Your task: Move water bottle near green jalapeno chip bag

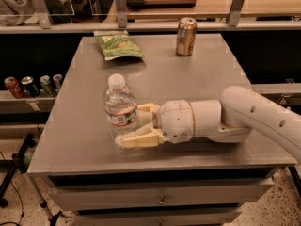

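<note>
The water bottle [120, 109] stands upright near the front left of the grey table [197, 74]; it is clear and ribbed, with a white cap and a white-and-red label band. My gripper [136, 125] reaches in from the right, its cream fingers [141, 138] on either side of the bottle's lower half and close against it. The green jalapeno chip bag [117, 44] lies flat at the table's back left, well apart from the bottle.
A gold-brown drink can [186, 36] stands at the back right of the table. Several small cans [30, 84] sit on a low shelf to the left. A railing and a wooden counter run behind the table. Drawers are below the front edge.
</note>
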Motion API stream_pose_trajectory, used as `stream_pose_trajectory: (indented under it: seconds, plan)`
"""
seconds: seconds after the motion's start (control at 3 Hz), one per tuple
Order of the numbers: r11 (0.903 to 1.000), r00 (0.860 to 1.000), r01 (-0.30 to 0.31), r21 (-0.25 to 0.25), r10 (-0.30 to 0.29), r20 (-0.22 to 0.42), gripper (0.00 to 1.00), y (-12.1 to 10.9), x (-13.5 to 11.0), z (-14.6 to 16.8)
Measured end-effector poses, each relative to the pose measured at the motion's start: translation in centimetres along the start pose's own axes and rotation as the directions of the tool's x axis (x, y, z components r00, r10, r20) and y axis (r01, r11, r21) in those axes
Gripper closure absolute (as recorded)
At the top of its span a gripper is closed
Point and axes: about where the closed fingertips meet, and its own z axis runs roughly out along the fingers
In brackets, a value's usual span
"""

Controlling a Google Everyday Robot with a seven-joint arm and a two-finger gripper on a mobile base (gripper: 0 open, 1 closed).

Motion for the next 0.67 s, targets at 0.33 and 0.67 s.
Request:
stream_pose_trajectory:
  seconds: [0.33, 0.67]
  plan:
    - [0.9999, 1.000, 0.010, -0.004, -0.010, -0.006, 1.00, -1.2, -0.3, -0.6]
    - [0.9986, 0.999, 0.046, -0.025, -0.046, -0.006, 1.00, -5.8, -1.5, -1.6]
